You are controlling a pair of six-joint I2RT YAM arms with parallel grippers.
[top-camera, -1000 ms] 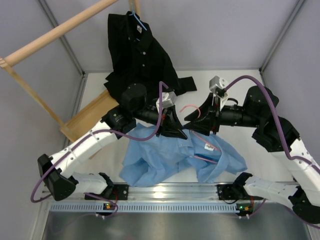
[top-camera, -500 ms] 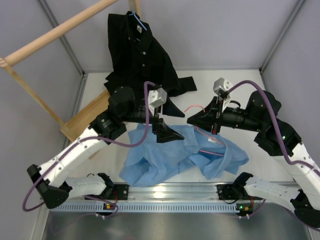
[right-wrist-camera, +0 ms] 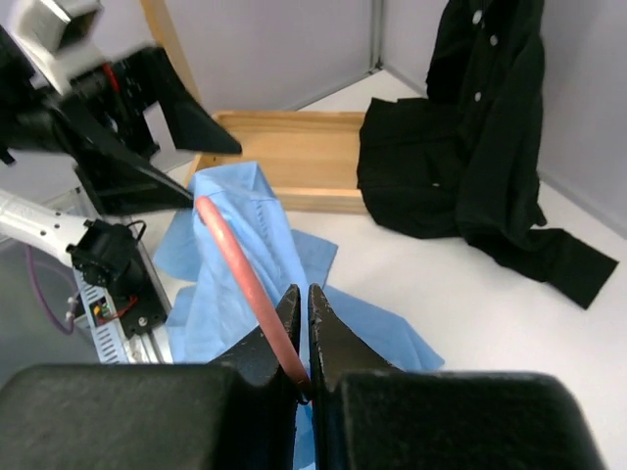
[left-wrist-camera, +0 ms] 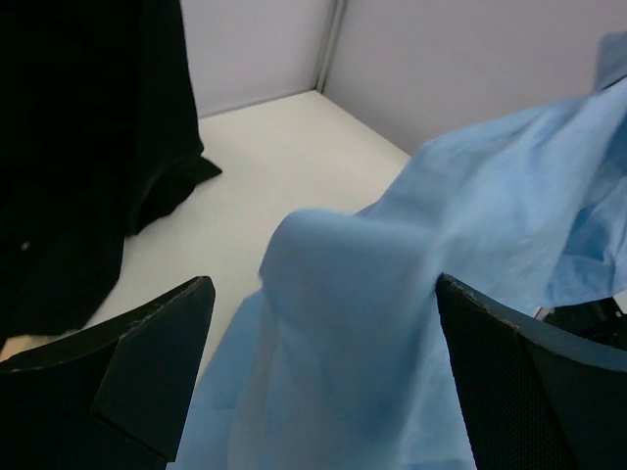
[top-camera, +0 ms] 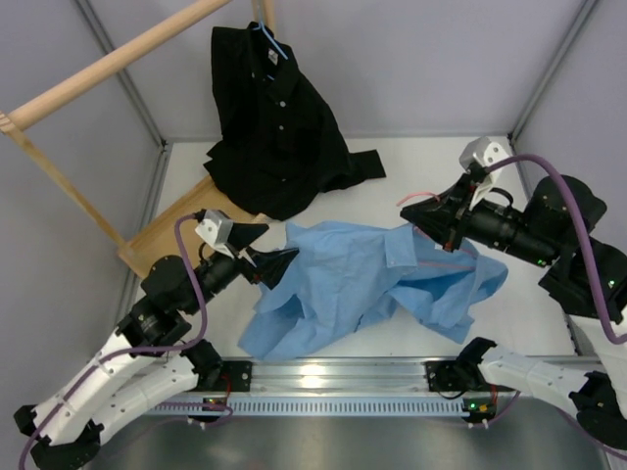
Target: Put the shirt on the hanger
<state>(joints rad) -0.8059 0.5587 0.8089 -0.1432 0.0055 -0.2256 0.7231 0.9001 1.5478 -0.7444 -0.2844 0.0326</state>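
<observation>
The light blue shirt (top-camera: 372, 284) lies rumpled on the white table, its upper part lifted toward the right. My right gripper (top-camera: 413, 210) is shut on the thin pink wire of the hanger (top-camera: 421, 197), whose far end runs into the shirt's cloth. The right wrist view shows the hanger (right-wrist-camera: 240, 274) pinched between the closed fingers of the right gripper (right-wrist-camera: 302, 294), with the shirt (right-wrist-camera: 220, 294) beyond. My left gripper (top-camera: 265, 257) stands open at the shirt's left edge. In the left wrist view a fold of the shirt (left-wrist-camera: 392, 323) rises between the wide-apart fingers of the left gripper (left-wrist-camera: 323, 284).
A black shirt (top-camera: 279, 127) hangs on a blue hanger (top-camera: 269, 39) from a wooden rail (top-camera: 118, 59) at the back. A shallow wooden tray (top-camera: 176, 230) lies at the left, under the black shirt's hem. Grey walls close in both sides.
The left gripper opened, let go of the shirt and drew back to the left. The right gripper shut on the hanger and moved right, dragging the shirt with it.
</observation>
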